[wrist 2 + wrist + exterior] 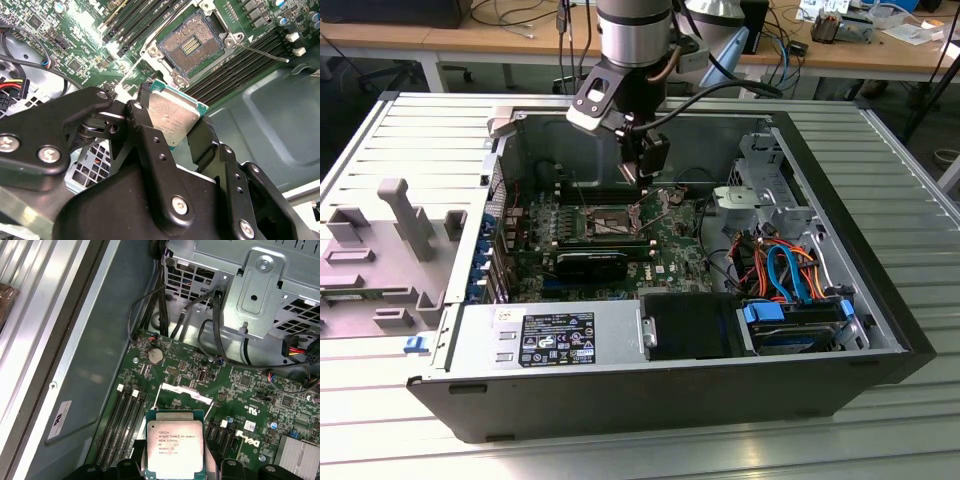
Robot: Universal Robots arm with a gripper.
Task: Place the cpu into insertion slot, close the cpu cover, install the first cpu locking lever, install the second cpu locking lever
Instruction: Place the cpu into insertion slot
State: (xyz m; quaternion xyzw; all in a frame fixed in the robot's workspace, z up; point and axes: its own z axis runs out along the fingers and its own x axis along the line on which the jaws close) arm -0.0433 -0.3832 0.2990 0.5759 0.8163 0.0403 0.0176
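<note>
while the fingers (pixel 150 137) clamp the cpu (pixel 172 117) by two edges, insertion slot (pixel 191 46) uncovered, apart from it

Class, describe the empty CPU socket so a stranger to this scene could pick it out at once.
Look into the open computer case, at the green motherboard on its floor. Between the banks of long black memory slots sits the insertion slot. It alone is square, with a silver rim and a dark centre.
</note>
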